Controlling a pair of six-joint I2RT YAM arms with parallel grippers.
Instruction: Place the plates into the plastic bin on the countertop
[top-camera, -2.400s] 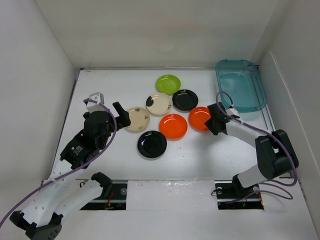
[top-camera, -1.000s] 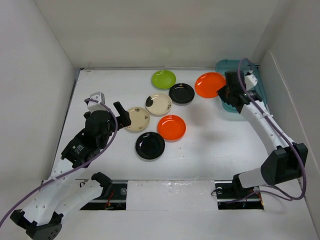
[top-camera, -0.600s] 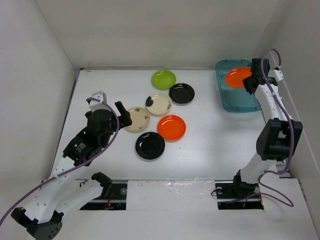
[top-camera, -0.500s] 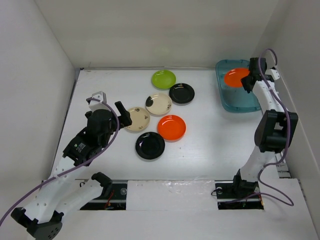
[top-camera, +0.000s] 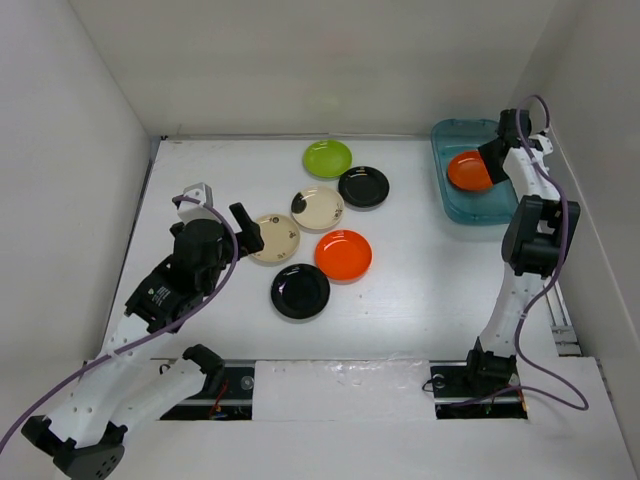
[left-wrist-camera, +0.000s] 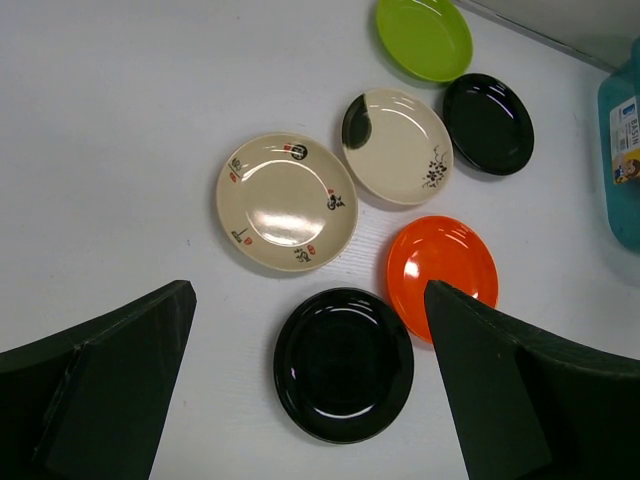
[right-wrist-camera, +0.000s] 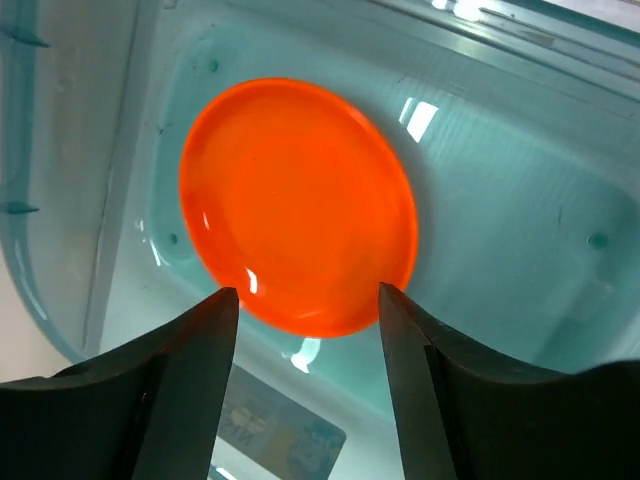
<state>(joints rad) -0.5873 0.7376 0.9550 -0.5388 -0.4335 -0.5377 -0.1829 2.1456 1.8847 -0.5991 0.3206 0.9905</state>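
Where the orange plate (right-wrist-camera: 298, 205) lay: inside plastic bin (right-wrist-camera: 520, 150), far right corner of surface (top-camera: 430, 270).
Right tool (right-wrist-camera: 305, 292): parted, gripping nothing.
Left tool (left-wrist-camera: 308, 290): wide apart, empty.
Bin sticker (right-wrist-camera: 275, 432): print was unreadable.

A white left wall (top-camera: 60, 200) stands well left of the left gripper (top-camera: 220, 208), a right wall (top-camera: 600, 110) near the right gripper (top-camera: 495, 152), a back wall (top-camera: 320, 60) beyond both. White countertop (top-camera: 420, 290) lies below; light looks even, perhaps overhead.
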